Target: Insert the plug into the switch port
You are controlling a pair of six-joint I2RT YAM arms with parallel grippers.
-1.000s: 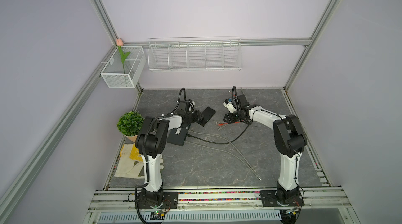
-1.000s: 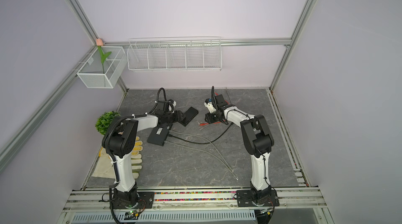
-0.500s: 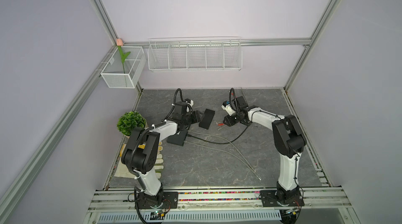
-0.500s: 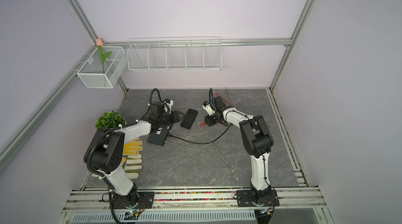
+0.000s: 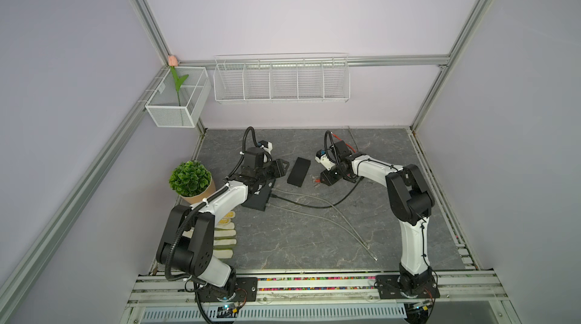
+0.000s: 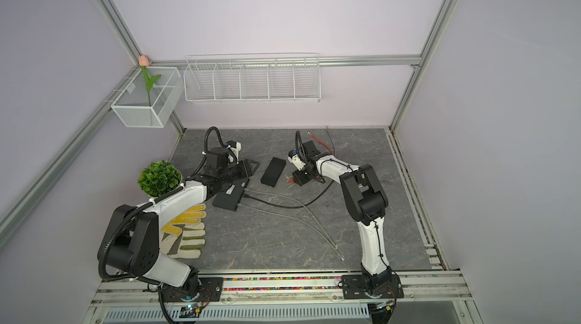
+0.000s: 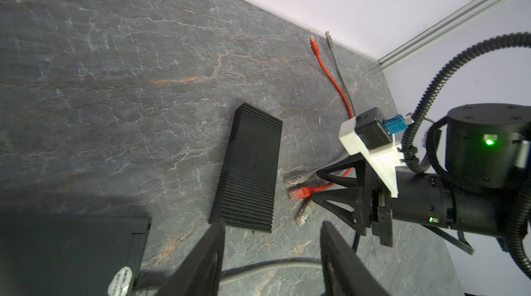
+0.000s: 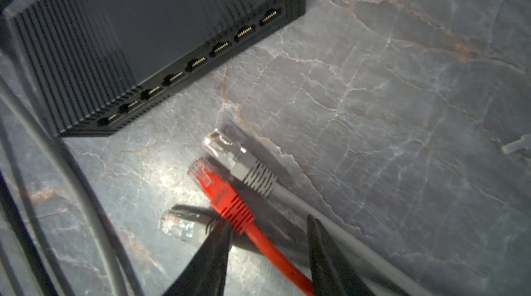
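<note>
Two robot arms reach over a grey stone-patterned table point(image 5: 283, 237). A black ribbed switch point(image 5: 298, 171) lies flat in the middle, toward the far side. Its row of ports point(image 8: 198, 60) faces right, and all those visible are empty.

Three loose plugs lie on the table just right of the switch, pointing roughly at it: a grey plug point(image 8: 230, 156), a red plug point(image 8: 212, 182) and a clear-tipped plug point(image 8: 178, 224).

The right gripper point(image 8: 268, 221) is low over them. Its jaws are parted, one on each side of the red cable point(image 8: 273, 254) just behind the red plug, with a gap on both sides, so nothing is gripped.

The left gripper point(image 7: 271, 224) hovers left of the switch, jaws apart and empty, above a second black box point(image 5: 261, 196) with cables plugged in.

The step appears to be picking up the plug. The next move likely calls for closing squarely on the red plug's boot, lifting it clear of its neighbours, then lining it up with a port.
</note>
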